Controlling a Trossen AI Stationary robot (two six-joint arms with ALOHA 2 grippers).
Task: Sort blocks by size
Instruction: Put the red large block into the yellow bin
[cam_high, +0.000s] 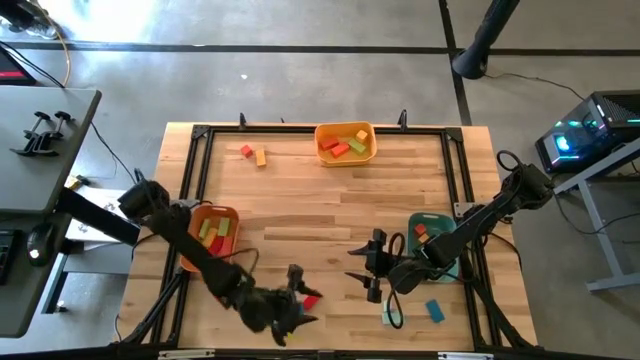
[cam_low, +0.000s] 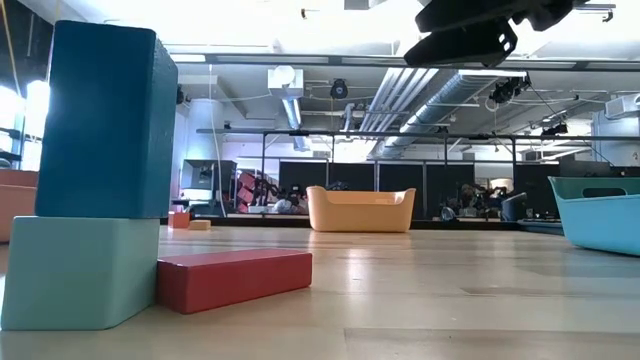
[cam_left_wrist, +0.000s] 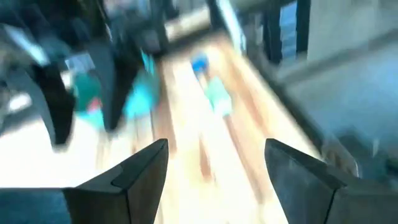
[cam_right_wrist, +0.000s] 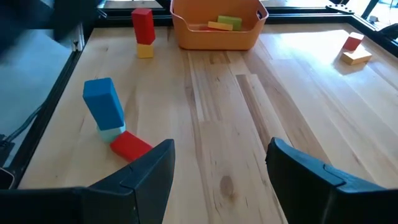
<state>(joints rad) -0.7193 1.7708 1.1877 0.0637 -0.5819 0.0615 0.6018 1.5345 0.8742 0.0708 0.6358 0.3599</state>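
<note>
- left gripper (cam_high: 300, 300) is raised at about 6 o'clock over the table, arm stretched in from the 8 o'clock corner across the orange tray (cam_high: 190, 262), fingers spread apart with nothing between them
- right gripper (cam_high: 368, 268) is just right of centre toward 5 o'clock, arm folding in from 3 o'clock over the teal tray (cam_high: 443, 222), jaws also released and empty
- blocks are all over: a red block (cam_high: 311, 299) below the left gripper's tips, a blue block (cam_high: 434, 311) and a pale teal one (cam_high: 388, 317) near 5 o'clock, a red and orange pair (cam_high: 252, 153) up at 11 o'clock
- more blocks already lie in the trays: red, orange and green in the yellow-orange tray (cam_high: 368, 155) at 12 o'clock, green, yellow and red in the orange one, a red and an orange in the teal one
- surface is a pale butcher-block table (cam_high: 300, 200) with a black rail frame
- room: grey concrete floor, exposed ducts overhead, desks either side
</note>
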